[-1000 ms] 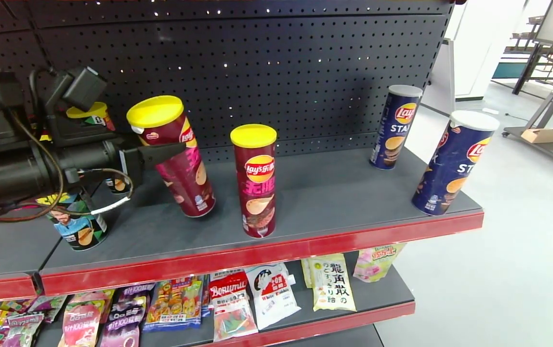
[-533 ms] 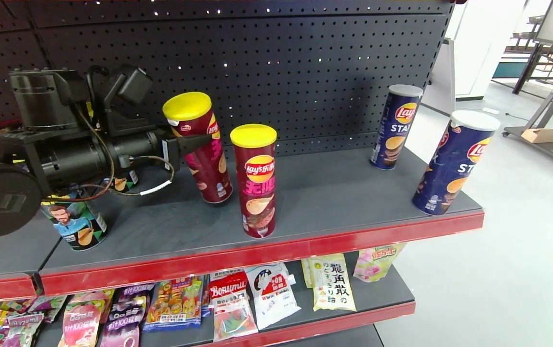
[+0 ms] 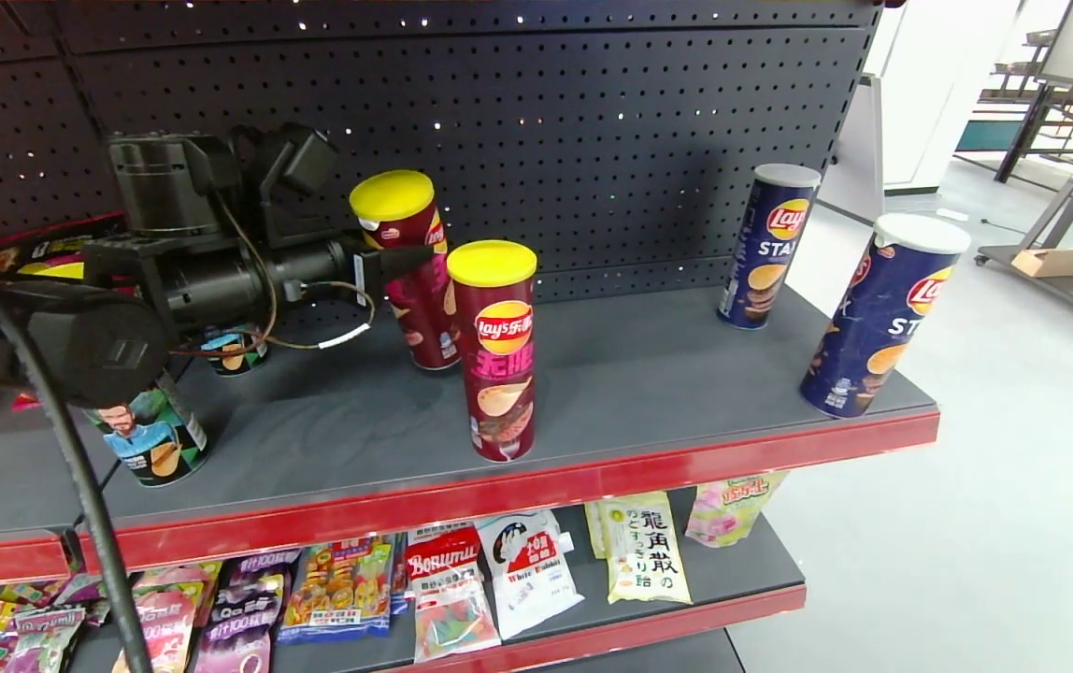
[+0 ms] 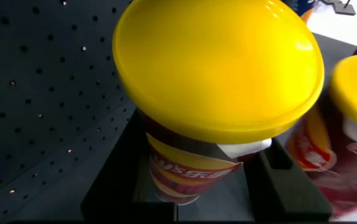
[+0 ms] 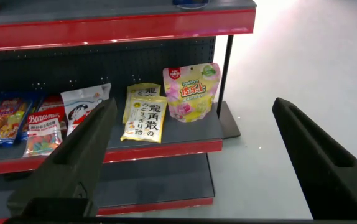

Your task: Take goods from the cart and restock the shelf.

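On the upper shelf (image 3: 630,374), close to the perforated back panel (image 3: 546,112), a maroon chip can (image 3: 424,308) with a yellow lid is clamped in the left gripper (image 3: 410,257). Its two black fingers press the can's sides just under the lid, and the left wrist view looks down on that lid with a finger on either side. The can leans a little, its top tipped toward the robot's left; whether its base rests on the shelf cannot be told. Just in front of it stands a matching maroon can (image 3: 497,350), upright near the red front edge. One blue chip can (image 3: 770,248) stands well off to the right by the back panel, a second blue can (image 3: 882,318) at the front right corner, and two other cans (image 3: 149,439) to the left. The right gripper (image 5: 194,124) hangs with fingers spread wide and nothing between them, facing a lower shelf (image 5: 166,149) of snack pouches (image 5: 144,112). The placing step appears to be in hand. The next move calls for straightening the can, setting it down behind its twin without bumping it, then letting go.
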`<state>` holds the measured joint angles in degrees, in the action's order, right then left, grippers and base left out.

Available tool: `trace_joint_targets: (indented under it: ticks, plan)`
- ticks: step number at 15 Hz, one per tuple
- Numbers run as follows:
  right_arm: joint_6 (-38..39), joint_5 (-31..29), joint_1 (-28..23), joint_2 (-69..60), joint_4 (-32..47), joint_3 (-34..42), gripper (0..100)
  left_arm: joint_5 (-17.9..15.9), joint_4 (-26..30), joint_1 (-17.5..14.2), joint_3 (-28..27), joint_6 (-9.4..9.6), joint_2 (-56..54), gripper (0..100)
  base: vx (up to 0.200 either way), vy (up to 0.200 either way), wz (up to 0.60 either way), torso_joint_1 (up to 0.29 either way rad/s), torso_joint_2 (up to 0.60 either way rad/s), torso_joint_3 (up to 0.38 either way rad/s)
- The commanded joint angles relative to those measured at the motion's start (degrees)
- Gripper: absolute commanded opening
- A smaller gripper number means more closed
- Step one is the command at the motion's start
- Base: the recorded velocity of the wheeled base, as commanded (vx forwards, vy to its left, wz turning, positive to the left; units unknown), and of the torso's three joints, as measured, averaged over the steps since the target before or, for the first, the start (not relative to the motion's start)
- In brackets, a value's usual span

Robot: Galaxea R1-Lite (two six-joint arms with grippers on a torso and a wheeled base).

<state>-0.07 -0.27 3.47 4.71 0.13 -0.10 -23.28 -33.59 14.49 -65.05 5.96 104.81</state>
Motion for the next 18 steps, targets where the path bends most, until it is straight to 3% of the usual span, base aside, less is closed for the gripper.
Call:
trace_joint_targets:
  ticks: [1,8,18]
  plan:
    - [0.0,0.0,0.0,0.1,0.0,0.0,100,0.1,-0.1,0.2,-1.6,0.02,3.3,0,0.000,0.000,0.00,0.000,0.00,0.000]
    - [0.0,0.0,0.0,0.1,0.0,0.0,100,2.4,-0.3,2.7,-9.5,-2.89,8.3,0,0.000,0.000,0.00,0.000,0.00,0.000]
    - [0.0,0.0,0.0,0.1,0.0,0.0,100,3.7,-0.3,3.3,-14.1,-3.06,13.5,0,0.000,0.000,0.00,0.000,0.00,0.000]
